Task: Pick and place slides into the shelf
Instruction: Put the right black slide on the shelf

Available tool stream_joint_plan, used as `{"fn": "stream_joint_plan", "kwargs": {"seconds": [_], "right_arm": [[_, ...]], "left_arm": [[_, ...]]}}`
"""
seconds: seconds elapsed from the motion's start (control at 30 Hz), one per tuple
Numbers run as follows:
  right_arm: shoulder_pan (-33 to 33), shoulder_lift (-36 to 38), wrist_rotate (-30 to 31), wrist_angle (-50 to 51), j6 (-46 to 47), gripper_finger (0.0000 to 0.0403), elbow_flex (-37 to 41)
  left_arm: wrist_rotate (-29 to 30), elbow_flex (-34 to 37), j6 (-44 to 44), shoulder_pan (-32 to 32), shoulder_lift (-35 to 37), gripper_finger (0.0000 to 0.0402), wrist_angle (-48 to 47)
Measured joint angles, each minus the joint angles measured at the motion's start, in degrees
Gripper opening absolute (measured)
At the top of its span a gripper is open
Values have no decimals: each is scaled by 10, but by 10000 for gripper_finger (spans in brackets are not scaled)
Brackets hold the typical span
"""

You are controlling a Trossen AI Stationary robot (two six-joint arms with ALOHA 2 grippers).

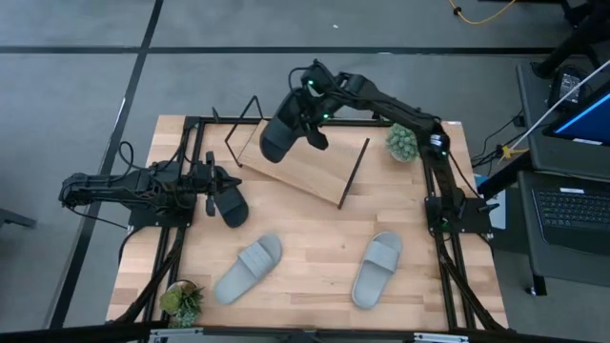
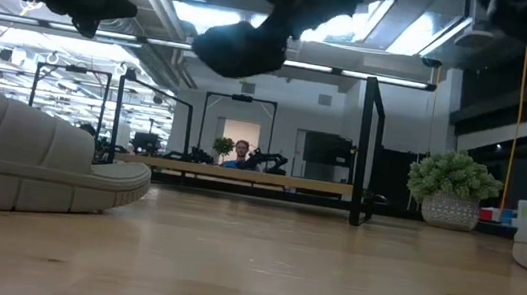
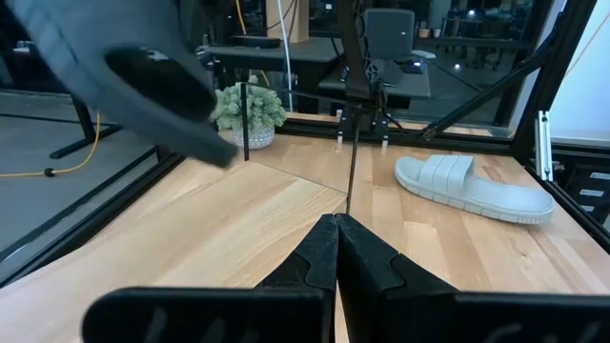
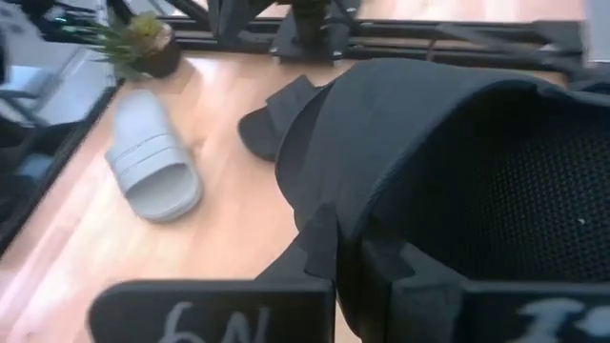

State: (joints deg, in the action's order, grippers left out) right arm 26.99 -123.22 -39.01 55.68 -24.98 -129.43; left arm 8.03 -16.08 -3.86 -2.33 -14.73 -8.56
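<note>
My right gripper (image 1: 311, 116) is shut on a black slide (image 1: 279, 136), which hangs in the air over the far left end of the shelf (image 1: 310, 171), a light-wood board on black wire legs. In the low view this slide (image 2: 240, 49) is well above the board (image 2: 250, 178). The second black slide (image 1: 230, 204) lies on the table next to my left gripper (image 1: 213, 183), which is shut and holds nothing. Two light grey slides (image 1: 248, 269) (image 1: 377, 269) lie sole down near the table's front edge. My right gripper pinches the black slide between its two fingers (image 4: 324, 243), at the edge of the broad strap (image 4: 329, 205). The fingers come slanting down from the table's right side. The slide is lifted clear and hangs tilted below and beyond the gripper.
One potted plant (image 1: 401, 143) stands at the shelf's right end, another (image 1: 181, 300) at the table's near left corner. Black frame rails (image 1: 440, 238) run along the table's sides. The shelf's thin wire legs (image 1: 355, 171) stick up beside the board.
</note>
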Motion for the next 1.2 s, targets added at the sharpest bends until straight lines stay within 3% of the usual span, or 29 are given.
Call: {"fn": "stream_joint_plan", "kwargs": {"seconds": [0.4, 0.77, 0.97, 1.2], "right_arm": [[-1, -89, -84, 14, -38, 13, -7], [-1, -108, -103, 40, -24, 13, -6], [-1, -109, -102, 41, 37, 13, 20], [2, -109, -103, 9, 37, 13, 78]], "left_arm": [[-2, 0, 0, 0, 0, 0, 0], [-2, 0, 0, 0, 0, 0, 0], [-2, 0, 0, 0, 0, 0, 0], [-2, 0, 0, 0, 0, 0, 0]]}}
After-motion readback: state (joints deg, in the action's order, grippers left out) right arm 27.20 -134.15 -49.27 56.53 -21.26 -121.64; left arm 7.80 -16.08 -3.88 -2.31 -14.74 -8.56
